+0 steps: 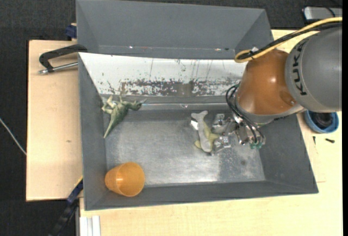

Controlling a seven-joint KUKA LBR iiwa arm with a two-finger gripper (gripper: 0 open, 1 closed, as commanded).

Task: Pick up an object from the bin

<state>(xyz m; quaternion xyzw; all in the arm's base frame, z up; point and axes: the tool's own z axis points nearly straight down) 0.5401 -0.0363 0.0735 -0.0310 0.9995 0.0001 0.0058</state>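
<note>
Down in the right half of the bin (168, 28), the tool (222, 137) hung low over the grey floor, not far from the middle. A small pale toy figure (202, 130), white and a bit yellow, lay right at the tool's left side, touching it or almost touching it. I could not tell if the tool was apart or together, or if the toy was caught in it, because the metal parts and the toy ran into one another. The arm's orange cover (265, 92) sat above the tool, near the back wall and the right slope of the bin, so there was little room on that side.

To the left, the floor was wide and bare. A green toy dinosaur (117, 110) lay far off in the back left corner, close under the back wall. An orange plastic cup (125, 179) lay in the front left corner, by the foot of the front wall. Both were well apart from the tool and from the pale toy. Between the pale toy and the front wall, the floor was bare too.
</note>
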